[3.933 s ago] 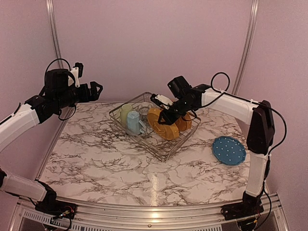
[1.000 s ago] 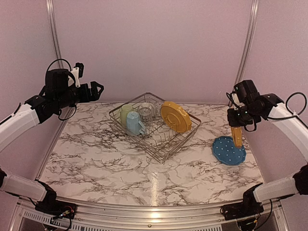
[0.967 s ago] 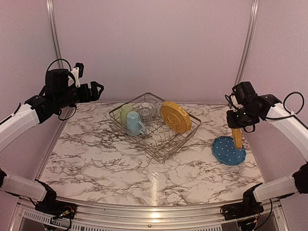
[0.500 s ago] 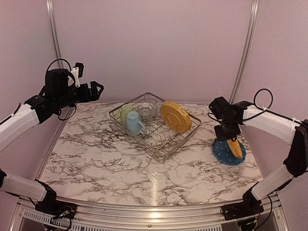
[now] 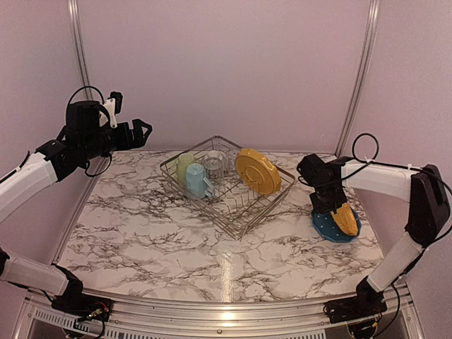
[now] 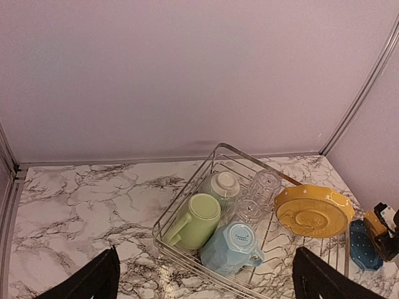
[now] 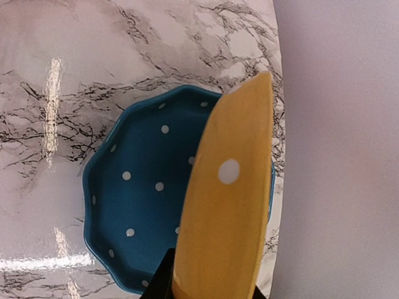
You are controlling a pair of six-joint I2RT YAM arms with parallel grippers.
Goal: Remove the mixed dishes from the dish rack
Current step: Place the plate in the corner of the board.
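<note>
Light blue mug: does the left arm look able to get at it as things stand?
Probably yes. The left tool hangs open left of the dish rack; the light blue mug lies uncovered at its near-left side, though the pale green cup crowds it.

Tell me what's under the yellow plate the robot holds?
A round blue white-dotted plate, flat on the marble table. The tilted round yellow plate covers part of it, so that part is hidden.

no text, label or number can be read anywhere. the upturned base of the light blue ceramic mug [image 6: 239,240] carries a small dark mark, too small to read.
</note>
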